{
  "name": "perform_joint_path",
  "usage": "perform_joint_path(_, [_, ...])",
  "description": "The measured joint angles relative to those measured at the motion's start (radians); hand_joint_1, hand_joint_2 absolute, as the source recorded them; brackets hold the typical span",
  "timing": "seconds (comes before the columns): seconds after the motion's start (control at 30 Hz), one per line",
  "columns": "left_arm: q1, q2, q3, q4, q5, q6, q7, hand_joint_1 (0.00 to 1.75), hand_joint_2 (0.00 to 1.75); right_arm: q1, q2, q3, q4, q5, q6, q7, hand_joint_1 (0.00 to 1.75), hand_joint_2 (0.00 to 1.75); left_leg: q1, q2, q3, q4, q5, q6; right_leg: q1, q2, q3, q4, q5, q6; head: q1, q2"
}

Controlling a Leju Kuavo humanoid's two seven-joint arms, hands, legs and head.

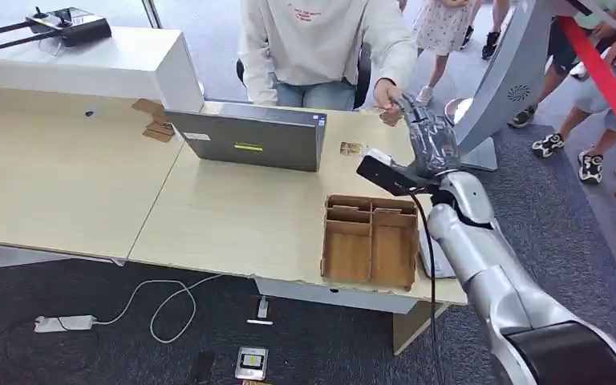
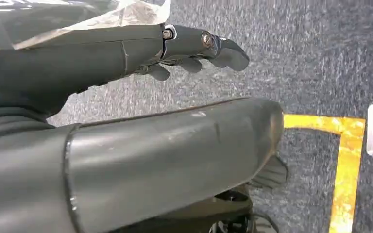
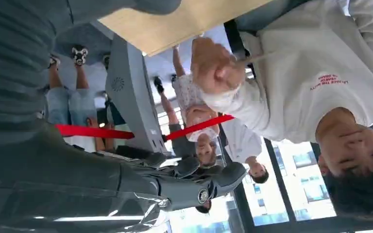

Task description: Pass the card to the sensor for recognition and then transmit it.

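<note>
**At worktop's 2 o'clock corner: handover reach**

Right hand (image 1: 431, 138) stretched toward person's hand (image 1: 386, 95), likely for passing; grip on card: cannot tell. Small card-like item (image 1: 351, 148) flat just beside, at 9 o'clock. Left hand (image 2: 194, 48) hanging over floor, fingers loosely apart, empty.

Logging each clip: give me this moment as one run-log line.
right robot hand: fingers apart, extended toward person's hand at far edge of desk | left robot hand: empty, over carpet | card-like item: flat on desk beside right hand

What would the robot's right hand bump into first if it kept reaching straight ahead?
Most likely the seated person's hand: the right hand points its fingers toward it, at the table's far edge. Whether they already touch is unclear.
</note>
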Motion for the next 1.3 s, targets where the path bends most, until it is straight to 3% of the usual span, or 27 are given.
perform_joint_path(0.23, [0.006,0.0,0.0,0.0,-0.021,0.015,-0.006,0.0,0.0,-0.026,-0.005,0.0,0.009,0.018,-0.125,-0.006,0.0,0.0,0.0,0.0,0.0,0.0,0.0,0.0,0.0,0.0,-0.001,0.0,0.0,0.0,0.0,0.0])
perform_joint_path(0.47, [0.012,0.0,0.0,-0.001,0.024,0.0,-0.017,0.0,0.0,-0.039,-0.026,-0.012,-0.009,-0.014,-0.196,-0.018,0.0,0.0,0.0,0.0,0.0,0.0,0.0,0.0,0.0,0.0,0.0,0.0,0.0,0.0,0.0,0.0])
perform_joint_path(0.5, [0.013,0.0,0.0,-0.001,0.03,0.0,-0.017,0.0,0.0,-0.039,-0.029,-0.015,-0.013,-0.023,-0.195,-0.018,0.0,1.75,0.0,0.0,0.0,0.0,0.0,0.0,0.0,0.0,0.0,0.0,0.0,0.0,0.0,0.0])
perform_joint_path(0.67, [0.015,-0.001,0.0,-0.001,0.061,0.003,-0.014,0.0,0.0,-0.028,-0.052,-0.033,-0.043,-0.084,-0.142,-0.018,0.0,1.75,0.0,0.0,0.0,0.0,0.0,0.0,0.0,0.0,0.0,0.0,0.0,0.0,0.0,0.0])
perform_joint_path(1.1, [0.016,-0.009,0.0,-0.001,0.167,-0.014,-0.007,0.0,0.0,0.122,-0.121,-0.054,-0.225,-0.265,0.231,0.043,0.0,1.75,0.0,0.0,0.0,0.0,0.0,0.0,0.0,0.0,-0.001,0.0,0.0,0.0,0.0,0.0])
perform_joint_path(1.3, [0.016,-0.01,0.0,-0.001,0.153,-0.014,-0.008,0.0,0.0,0.196,-0.17,-0.063,-0.328,-0.294,0.282,0.077,0.0,1.75,0.0,0.0,0.0,0.0,0.0,0.0,0.0,0.0,-0.001,0.0,0.0,0.0,0.0,0.0])
